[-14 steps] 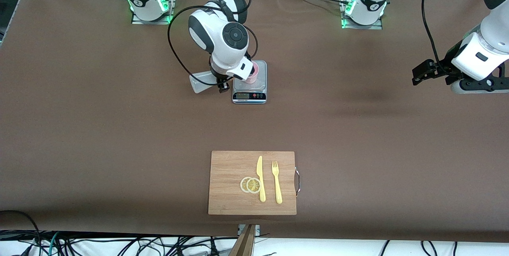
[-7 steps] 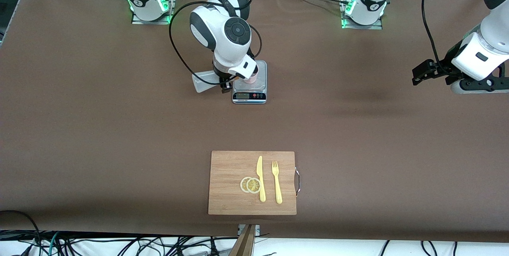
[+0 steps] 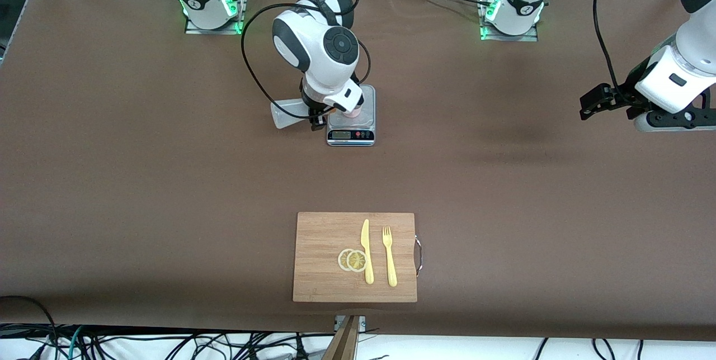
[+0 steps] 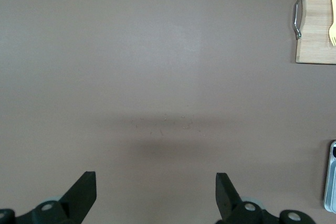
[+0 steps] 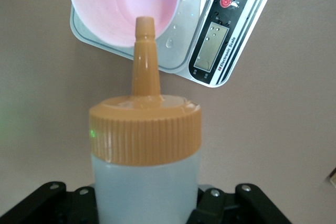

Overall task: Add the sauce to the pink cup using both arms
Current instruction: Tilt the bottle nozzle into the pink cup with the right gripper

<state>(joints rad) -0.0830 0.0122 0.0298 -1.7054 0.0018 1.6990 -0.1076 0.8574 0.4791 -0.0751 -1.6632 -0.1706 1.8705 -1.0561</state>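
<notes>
Gripping the sauce bottle (image 5: 144, 166), the right end effector (image 3: 315, 115) tilts its long axis so the nozzle aims into the pink cup (image 5: 126, 3) on the scale (image 3: 351, 125); the left end effector (image 4: 155, 195) waits open over bare bench (image 3: 503, 181), well apart.

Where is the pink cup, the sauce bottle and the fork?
pink cup (image 5: 126, 3): right wrist view, on its inside wall.
sauce bottle (image 5: 145, 139): right wrist view, on the ribbed orange cap.
fork (image 3: 389, 259): front view, on the handle, lying on the wooden board.
</notes>
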